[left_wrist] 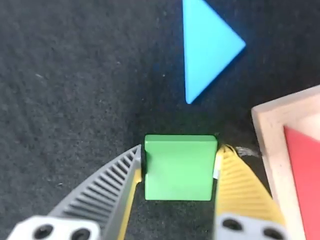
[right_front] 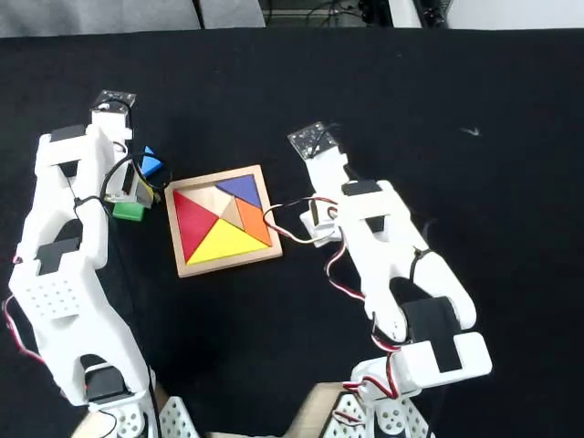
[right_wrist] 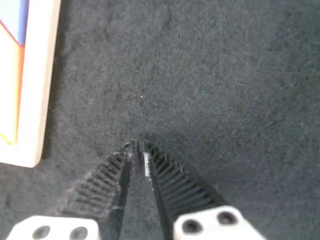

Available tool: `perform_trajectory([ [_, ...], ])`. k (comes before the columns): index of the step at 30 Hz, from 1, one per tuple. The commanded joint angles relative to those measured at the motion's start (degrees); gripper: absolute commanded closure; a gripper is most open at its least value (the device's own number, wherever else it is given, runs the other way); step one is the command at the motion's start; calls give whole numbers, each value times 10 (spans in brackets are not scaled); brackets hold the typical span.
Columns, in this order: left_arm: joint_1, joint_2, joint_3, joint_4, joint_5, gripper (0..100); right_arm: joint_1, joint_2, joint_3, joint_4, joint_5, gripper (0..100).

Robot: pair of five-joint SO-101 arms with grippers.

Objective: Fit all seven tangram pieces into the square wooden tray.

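Green square (left_wrist: 180, 167) lay between the left gripper's (left_wrist: 181, 151) part-open fingers, just off the wooden tray's (left_wrist: 265, 130) left outer edge, near but not touching it as far as I cd tell. Blue triangle (left_wrist: 207, 47) lay flat on the cloth, a bit further from the tray on the same side, apart from the green square.

Inside the tray I saw a red triangle (right_front: 190, 224), a yellow triangle (right_front: 224, 245), an orange piece (right_front: 257, 228), a purple piece (right_front: 239, 189) & a small tan one (right_front: 233, 214). Some bare wood showed in the corner next to red & purple.

Right gripper (right_wrist: 139, 145) sat low over the cloth on the tray's opposite side, just beside its rim, fingers together w/ nothing between them.

Surface: black felt-like cloth (right_front: 438, 137) over the whole table, w/ light specks. Beyond the cloth's far edge from the tray, a grey strip (right_front: 91, 14) & some dark cables (right_front: 338, 11).
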Motion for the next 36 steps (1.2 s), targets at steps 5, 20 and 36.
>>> perform_trajectory([
  [5, -5, 1, -13, 30, -39, 757, -11, -2, -29, -10, 7, 987],
  [20, 6, 55, -105, 143, -66, 902, -11, -2, -29, -10, 7, 987],
  [36, 32, 55, -211, 309, -62, 905, -11, -2, -29, -10, 8, 987],
])
